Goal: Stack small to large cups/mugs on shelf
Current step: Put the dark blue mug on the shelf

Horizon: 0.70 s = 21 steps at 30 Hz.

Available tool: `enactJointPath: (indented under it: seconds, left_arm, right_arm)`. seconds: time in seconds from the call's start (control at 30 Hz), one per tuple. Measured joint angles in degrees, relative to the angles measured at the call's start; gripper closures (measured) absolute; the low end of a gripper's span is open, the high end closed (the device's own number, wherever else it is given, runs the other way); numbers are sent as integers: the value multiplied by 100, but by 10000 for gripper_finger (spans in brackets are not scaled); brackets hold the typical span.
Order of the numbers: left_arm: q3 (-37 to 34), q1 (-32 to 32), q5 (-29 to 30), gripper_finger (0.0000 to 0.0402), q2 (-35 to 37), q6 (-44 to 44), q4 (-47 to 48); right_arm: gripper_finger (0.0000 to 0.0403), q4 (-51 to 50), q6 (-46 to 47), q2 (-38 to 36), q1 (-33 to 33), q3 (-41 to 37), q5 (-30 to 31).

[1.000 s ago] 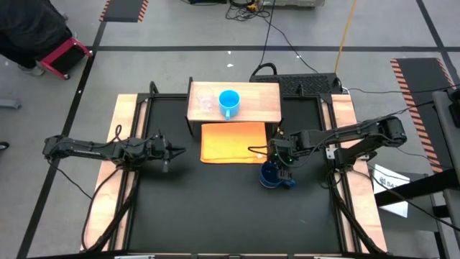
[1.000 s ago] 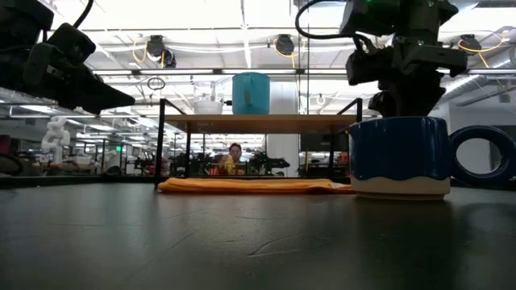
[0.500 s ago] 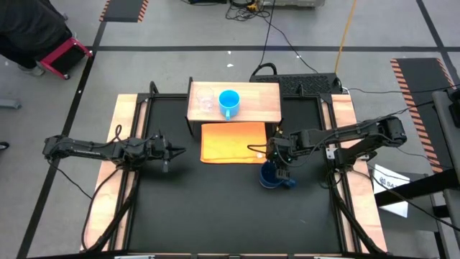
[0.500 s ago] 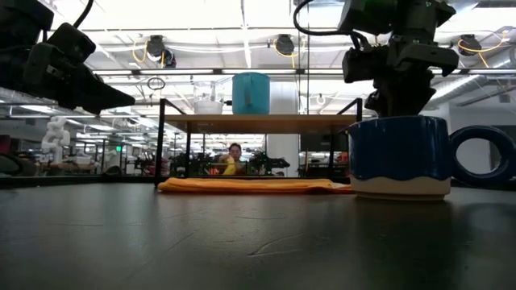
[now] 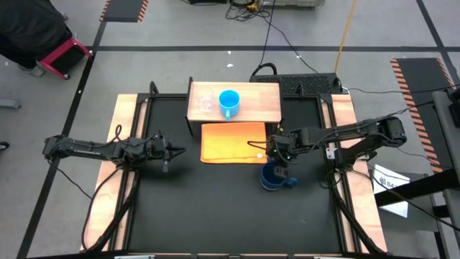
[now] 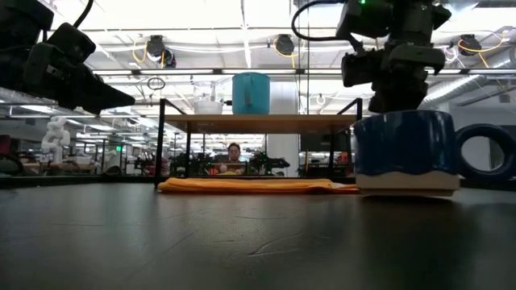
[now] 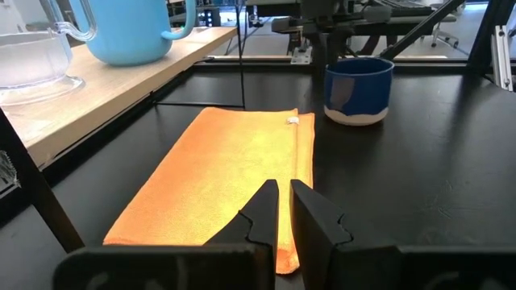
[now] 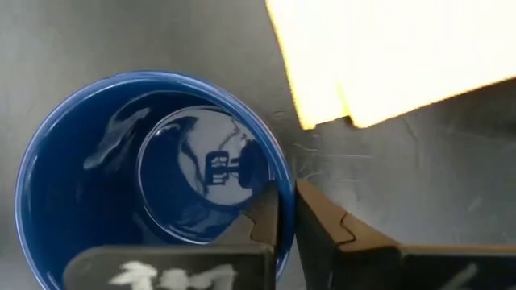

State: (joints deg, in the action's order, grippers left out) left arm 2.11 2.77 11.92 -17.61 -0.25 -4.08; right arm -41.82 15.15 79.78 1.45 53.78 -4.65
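Observation:
The larger dark-blue mug (image 5: 271, 177) (image 6: 405, 153) stands upright on the black table, just right of the orange cloth's near corner. My right gripper (image 8: 286, 201) (image 5: 280, 167) comes down on it from above and is shut on its rim. The light-blue mug (image 5: 228, 101) (image 7: 129, 28) and the tiny clear glass cup (image 5: 206, 101) (image 7: 32, 56) stand side by side on the shelf (image 5: 251, 108) at the far middle. My left gripper (image 5: 176, 150) (image 7: 284, 201) hovers shut at the table's left, pointing at the cloth and holding nothing. My right gripper pinches the dark-blue mug's wall at the rim (image 8: 284, 181), on the side toward the orange cloth. One finger (image 8: 262, 217) is inside the mug and the other (image 8: 322, 221) outside. The fingers point down from above. The mug is upright; whether its base has left the table I cannot tell.
An orange cloth (image 5: 233, 142) (image 7: 226, 177) lies flat on the table just in front of the shelf, between the two grippers. The shelf's black legs (image 6: 161, 141) stand behind it. Bare black tabletop (image 5: 215, 208) stretches toward the near edge.
The dark-blue mug has shifted a little toward the table's right edge, still upright, and its handle has swung slightly with it. My right gripper has stayed over the mug's rim.

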Motion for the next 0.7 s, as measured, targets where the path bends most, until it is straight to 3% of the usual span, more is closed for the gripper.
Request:
enactJointPath:
  seconds: [0.37, 0.7]
  left_arm:
    - [0, 0, 0, 364, 0, 0, 0]
    - [0, -1, 0, 364, 0, -24, 131]
  right_arm:
    - [392, -204, 1189, 10, 458, 118, 12]
    - [392, -214, 1270, 10, 488, 287, -134]
